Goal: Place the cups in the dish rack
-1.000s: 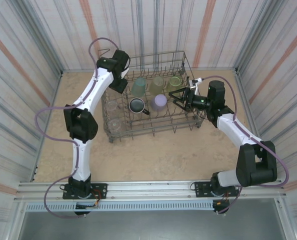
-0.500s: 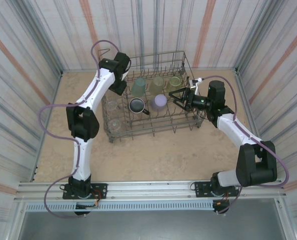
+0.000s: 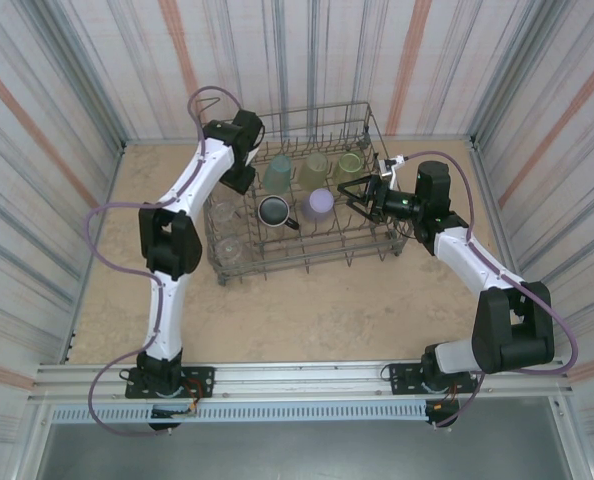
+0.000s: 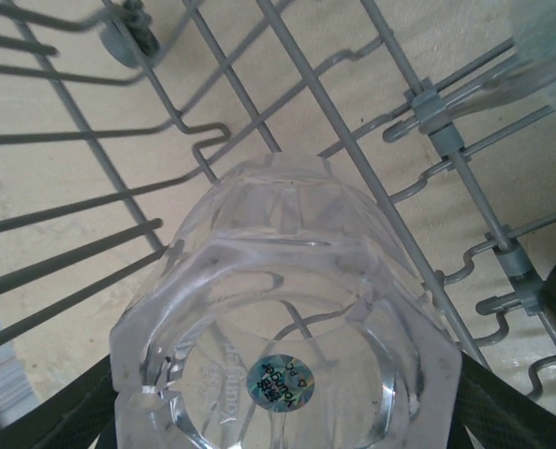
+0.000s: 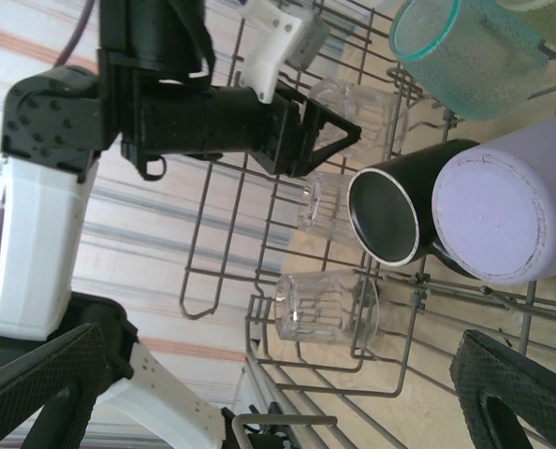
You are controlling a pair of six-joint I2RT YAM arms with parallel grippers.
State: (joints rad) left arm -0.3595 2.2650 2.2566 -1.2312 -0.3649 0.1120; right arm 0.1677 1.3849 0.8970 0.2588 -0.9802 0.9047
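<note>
The grey wire dish rack (image 3: pixel 377 243) stands mid-table. Inside it are a teal cup (image 3: pixel 277 174), two pale green cups (image 3: pixel 316 167) (image 3: pixel 350 163), a purple cup (image 3: pixel 318 205), a black mug (image 3: pixel 273 211) and two clear tumblers (image 3: pixel 224 210) (image 3: pixel 229 250). My left gripper (image 3: pixel 240 180) (image 4: pixel 287 416) reaches into the rack's back left corner, shut on another clear tumbler (image 4: pixel 287 309) held base up over the wires. My right gripper (image 3: pixel 356 195) (image 5: pixel 278 393) hangs open at the rack's right end, beside the purple cup (image 5: pixel 507 201), with nothing between its fingers.
Striped walls enclose the sandy table (image 3: pixel 307 310). The rack's upright tines and side wires (image 4: pixel 353 159) crowd the held tumbler. The purple cup (image 5: pixel 390 210) and a pale green cup (image 5: pixel 475 47) lie close to my right gripper.
The left arm's elbow and upper link have swung a little to the right. Both grippers stay almost where they were and neither has changed its opening.
</note>
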